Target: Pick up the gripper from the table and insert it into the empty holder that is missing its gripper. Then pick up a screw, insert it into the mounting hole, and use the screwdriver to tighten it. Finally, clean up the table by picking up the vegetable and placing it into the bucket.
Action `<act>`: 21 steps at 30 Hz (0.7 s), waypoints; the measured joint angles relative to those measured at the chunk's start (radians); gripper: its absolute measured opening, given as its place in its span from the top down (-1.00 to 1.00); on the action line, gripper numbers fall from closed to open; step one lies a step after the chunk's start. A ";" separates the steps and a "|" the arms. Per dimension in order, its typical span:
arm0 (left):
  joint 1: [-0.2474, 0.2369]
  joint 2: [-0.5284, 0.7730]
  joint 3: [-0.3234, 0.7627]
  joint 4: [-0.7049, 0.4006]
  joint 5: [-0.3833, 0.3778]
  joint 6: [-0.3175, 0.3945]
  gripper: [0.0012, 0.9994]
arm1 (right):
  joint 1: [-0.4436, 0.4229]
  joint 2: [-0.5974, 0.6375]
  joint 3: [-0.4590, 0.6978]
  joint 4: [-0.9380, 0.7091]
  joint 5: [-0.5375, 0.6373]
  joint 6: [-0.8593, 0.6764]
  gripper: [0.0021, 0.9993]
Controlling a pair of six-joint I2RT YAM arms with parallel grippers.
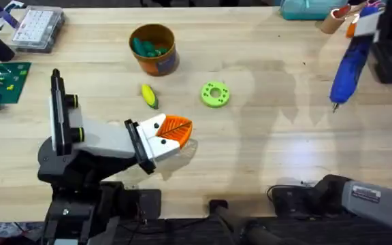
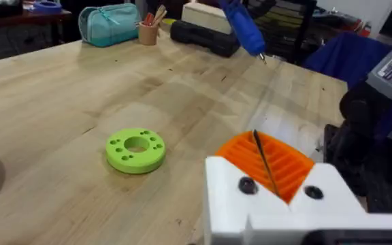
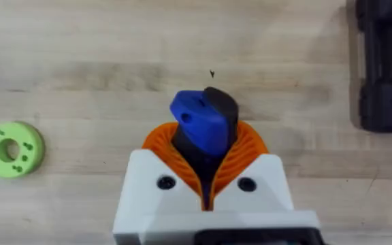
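- right pincer (image 3: 206, 178) was clamped on the screwdriver (image 1: 350, 68), hanging bit-down over the bench (image 1: 271, 150); i'd keep it vertical.
- left pincer (image 1: 175, 133) sat closed and empty beside the vegetable (image 1: 149, 96).

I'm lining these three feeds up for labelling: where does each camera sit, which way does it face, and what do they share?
Overhead: fixed above the arm bases, looking down and forward over the table; shows the left end effector and the right arm's base.
Left wrist: on the left arm, low, looking across the table toward the clutter at its far edge; own shut orange pads in front.
Right wrist: on the right arm, looking straight down; its end effector grips the screwdriver.
Shared: all three show the green ring, and the screwdriver.
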 joint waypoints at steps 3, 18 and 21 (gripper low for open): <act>0.000 0.000 0.000 0.000 0.000 0.000 0.99 | 0.000 -0.035 0.034 -0.007 -0.018 0.012 0.95; 0.000 0.000 0.000 0.000 0.000 0.000 0.99 | 0.031 -0.145 0.172 -0.030 -0.201 0.022 0.95; 0.000 0.000 0.000 0.000 0.000 0.000 0.99 | 0.031 -0.153 0.191 -0.025 -0.261 0.022 0.95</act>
